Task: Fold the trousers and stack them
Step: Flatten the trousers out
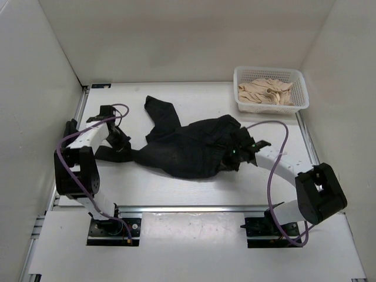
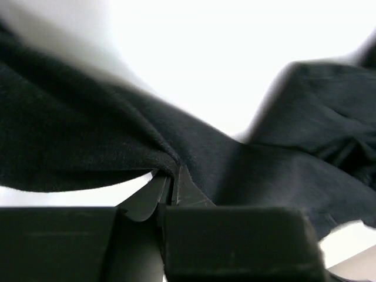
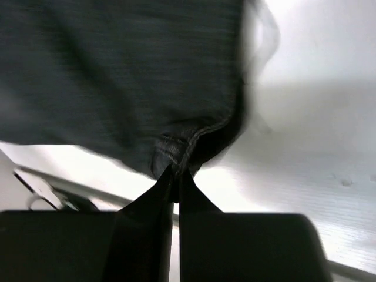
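Black trousers (image 1: 188, 147) lie crumpled across the middle of the table, one leg reaching toward the back. My left gripper (image 1: 120, 141) is shut on a fold of the black trousers (image 2: 88, 135) at their left end; its jaws pinch the cloth edge (image 2: 171, 171). My right gripper (image 1: 237, 154) is shut on the hemmed edge of the black trousers (image 3: 129, 76) at their right side, the seam caught between its jaws (image 3: 176, 171). Both lift the cloth slightly off the table.
A white basket (image 1: 271, 107) at the back right holds beige trousers (image 1: 267, 92). White walls enclose the table on three sides. A metal rail (image 1: 188, 207) runs along the near edge by the arm bases.
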Available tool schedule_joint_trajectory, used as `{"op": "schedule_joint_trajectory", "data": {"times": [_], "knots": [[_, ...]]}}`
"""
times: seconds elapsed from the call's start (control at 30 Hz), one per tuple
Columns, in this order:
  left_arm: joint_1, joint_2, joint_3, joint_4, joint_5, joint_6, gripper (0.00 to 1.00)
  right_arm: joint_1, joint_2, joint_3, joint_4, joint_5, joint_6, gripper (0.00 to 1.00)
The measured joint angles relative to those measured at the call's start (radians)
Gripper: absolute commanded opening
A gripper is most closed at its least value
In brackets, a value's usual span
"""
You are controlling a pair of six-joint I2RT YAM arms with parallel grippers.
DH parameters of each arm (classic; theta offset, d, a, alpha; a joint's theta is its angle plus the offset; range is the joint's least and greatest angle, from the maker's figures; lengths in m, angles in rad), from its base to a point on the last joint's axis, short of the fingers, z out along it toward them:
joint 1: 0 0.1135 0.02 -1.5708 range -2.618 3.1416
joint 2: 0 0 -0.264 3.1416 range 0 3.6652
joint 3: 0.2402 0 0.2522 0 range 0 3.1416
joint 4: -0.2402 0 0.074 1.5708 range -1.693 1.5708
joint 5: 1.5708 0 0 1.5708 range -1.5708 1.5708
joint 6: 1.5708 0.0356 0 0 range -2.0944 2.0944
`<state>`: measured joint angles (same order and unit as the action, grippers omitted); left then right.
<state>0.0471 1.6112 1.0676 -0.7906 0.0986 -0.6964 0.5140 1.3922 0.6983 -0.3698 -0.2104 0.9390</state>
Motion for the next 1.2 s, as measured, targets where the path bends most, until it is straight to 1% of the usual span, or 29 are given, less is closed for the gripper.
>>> {"op": "schedule_joint_trajectory", "data": {"times": [0.1,0.2,0.3,0.37,0.4,0.43,0.5,0.53,0.57,0.6,0.63,0.67,0.7,0.73,0.77,0.8,0.83,0.9,0.93,0.97,1.0,1.1,1.2], "knots": [[-0.028,0.064,0.123,-0.016,0.012,0.012,0.1,-0.024,0.008,0.194,-0.082,0.079,-0.052,0.0],[-0.07,0.114,0.293,-0.05,0.017,0.035,0.1,-0.065,0.006,0.412,-0.167,0.177,-0.117,0.0],[-0.118,0.115,0.461,-0.101,0.012,0.065,0.11,-0.112,-0.049,0.529,-0.251,0.269,-0.178,0.0],[-0.148,0.09,0.531,-0.109,0.012,0.083,0.29,-0.16,-0.148,0.535,-0.317,0.323,-0.211,0.0],[-0.16,0.07,0.544,-0.114,0.018,0.096,0.5,-0.192,-0.206,0.527,-0.355,0.346,-0.221,0.0],[-0.178,0.044,0.546,-0.119,0.026,0.112,0.63,-0.225,-0.265,0.509,-0.377,0.361,-0.229,0.0],[-0.21,-0.006,0.544,-0.141,0.046,0.126,0.82,-0.303,-0.385,0.458,-0.437,0.395,-0.24,0.0],[-0.222,-0.026,0.539,-0.146,0.054,0.137,0.87,-0.345,-0.437,0.427,-0.47,0.413,-0.241,0.0],[-0.232,-0.05,0.525,-0.149,0.056,0.145,0.87,-0.386,-0.484,0.389,-0.498,0.431,-0.24,0.0],[-0.233,-0.068,0.512,-0.157,0.054,0.151,0.81,-0.42,-0.515,0.359,-0.528,0.444,-0.24,0.0],[-0.229,-0.084,0.492,-0.163,0.047,0.155,0.69,-0.452,-0.535,0.328,-0.557,0.447,-0.237,0.0],[-0.214,-0.098,0.467,-0.172,0.036,0.158,0.54,-0.474,-0.54,0.302,-0.579,0.447,-0.235,0.0],[-0.193,-0.105,0.445,-0.182,0.028,0.163,0.26,-0.494,-0.539,0.273,-0.595,0.444,-0.232,0.0],[-0.153,-0.108,0.42,-0.195,0.018,0.17,0.18,-0.507,-0.53,0.248,-0.613,0.443,-0.229,0.0],[-0.113,-0.108,0.396,-0.198,0.006,0.172,0.15,-0.514,-0.517,0.232,-0.624,0.441,-0.227,0.0],[-0.061,-0.108,0.367,-0.201,-0.005,0.18,0.15,-0.521,-0.504,0.219,-0.633,0.44,-0.224,0.0],[-0.014,-0.108,0.342,-0.205,-0.017,0.185,0.26,-0.527,-0.496,0.214,-0.637,0.44,-0.223,0.0],[0.091,-0.106,0.291,-0.208,-0.036,0.198,0.41,-0.533,-0.49,0.213,-0.636,0.441,-0.224,0.0],[0.135,-0.102,0.273,-0.211,-0.045,0.201,0.55,-0.534,-0.49,0.213,-0.636,0.44,-0.225,0.0],[0.173,-0.096,0.256,-0.212,-0.052,0.198,0.83,-0.534,-0.487,0.213,-0.634,0.44,-0.225,0.0],[0.196,-0.086,0.243,-0.212,-0.058,0.202,0.92,-0.534,-0.484,0.213,-0.631,0.438,-0.226,0.0],[0.255,-0.036,0.196,-0.187,-0.056,0.187,0.93,-0.534,-0.475,0.214,-0.623,0.435,-0.233,0.0],[0.341,0.051,0.15,-0.157,-0.055,0.169,0.92,-0.534,-0.474,0.214,-0.621,0.431,-0.243,0.0]]}}
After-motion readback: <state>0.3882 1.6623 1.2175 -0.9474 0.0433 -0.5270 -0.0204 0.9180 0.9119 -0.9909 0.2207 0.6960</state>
